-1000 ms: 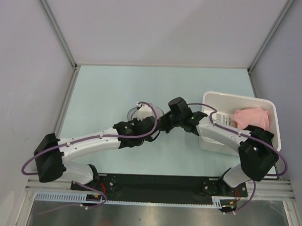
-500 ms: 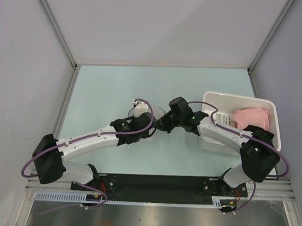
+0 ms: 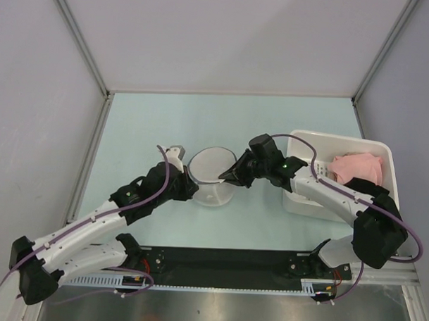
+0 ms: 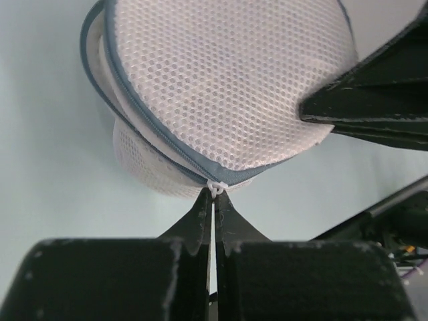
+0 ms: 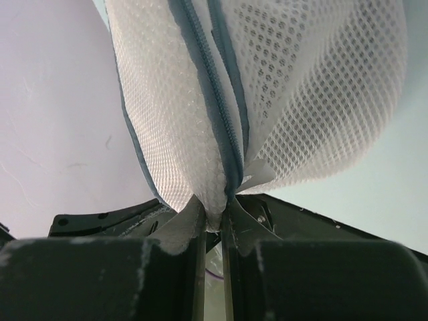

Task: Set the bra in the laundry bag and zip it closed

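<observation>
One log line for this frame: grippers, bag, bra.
left gripper: shut on zipper pull | right gripper: shut on laundry bag edge beside zipper | bra: not visible

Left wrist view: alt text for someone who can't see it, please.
The left gripper is shut on the white zipper pull of a round white mesh bag. The right gripper pinches the bag's edge at right.

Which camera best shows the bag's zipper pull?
Left wrist: the zipper pull is close and sharp, pinched by the left gripper. Right wrist shows only zipper track on the laundry bag; top view, too small.
</observation>
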Controlling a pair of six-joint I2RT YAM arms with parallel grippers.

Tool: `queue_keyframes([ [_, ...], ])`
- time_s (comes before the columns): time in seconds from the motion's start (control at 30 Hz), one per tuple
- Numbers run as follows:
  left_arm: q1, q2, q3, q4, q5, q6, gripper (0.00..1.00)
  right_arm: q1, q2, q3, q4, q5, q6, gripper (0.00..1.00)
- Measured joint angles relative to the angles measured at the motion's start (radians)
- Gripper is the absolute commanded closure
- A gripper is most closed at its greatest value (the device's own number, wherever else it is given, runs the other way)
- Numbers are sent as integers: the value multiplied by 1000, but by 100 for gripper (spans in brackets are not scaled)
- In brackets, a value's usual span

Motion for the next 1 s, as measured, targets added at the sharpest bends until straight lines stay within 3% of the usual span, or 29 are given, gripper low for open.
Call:
queue_keyframes([
  [0.23,56,-54,-81,100,159,14,100,-59,20,13,10,-117,-107,100],
  [0.37,79,-41,-117,153,248,41,100,-101,146,114,-26,-200,-287,100],
  [0.47,86,-23,-125,177,290,53,100,-109,209,201,-79,-220,-422,94],
  [0.53,90,-6,-125,207,309,53,100,-129,245,264,-120,-256,-497,76],
  [0.57,90,3,-125,224,319,53,100,-141,268,303,-149,-277,-528,62],
  [0.63,94,30,-122,259,346,53,100,-168,323,388,-211,-279,-590,50],
  [0.67,94,48,-122,264,364,52,100,-183,345,426,-241,-260,-615,39],
  [0.87,93,190,-67,297,452,24,100,-243,341,490,-397,-135,-650,19],
  [1.0,93,268,-19,373,502,-13,100,-238,217,407,-460,-76,-578,19],
])
